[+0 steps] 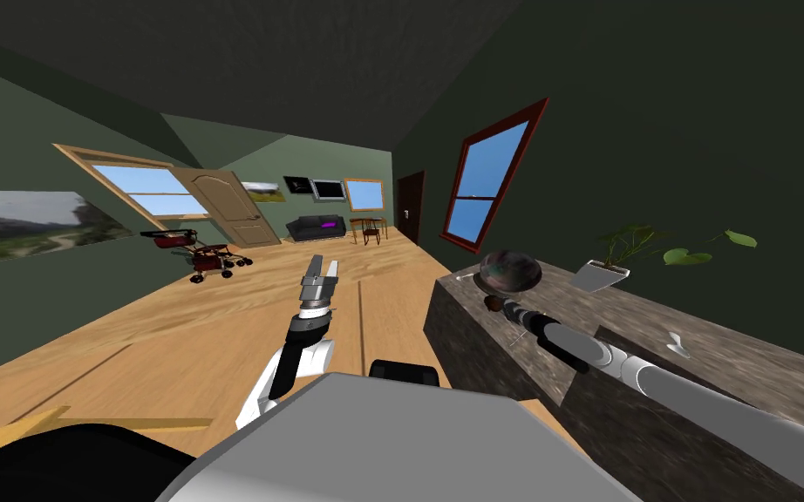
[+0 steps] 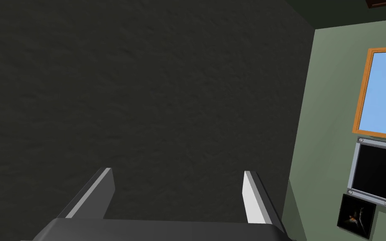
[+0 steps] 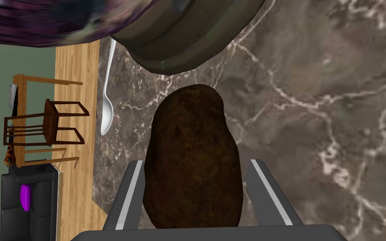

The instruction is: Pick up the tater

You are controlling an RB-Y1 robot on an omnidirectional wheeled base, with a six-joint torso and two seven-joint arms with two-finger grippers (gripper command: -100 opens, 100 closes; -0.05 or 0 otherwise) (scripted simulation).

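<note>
Tater (image 3: 192,159) on veined brn counter (image 3: 313,125), grn walls (image 1: 8,305).

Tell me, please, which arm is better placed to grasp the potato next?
Right. The right gripper, open, straddles the brown potato on the marbled counter, so it likely only needs to close. The left gripper hangs open over the wooden floor, away from the counter.

The tater (image 3: 192,125), a dark brown, rough-skinned oval, lay lengthwise on the brown marbled counter (image 3: 313,104) just right of the head view's centre, between the right gripper's (image 3: 196,162) parted fingers, its far end near a dark bowl (image 3: 179,37).
</note>
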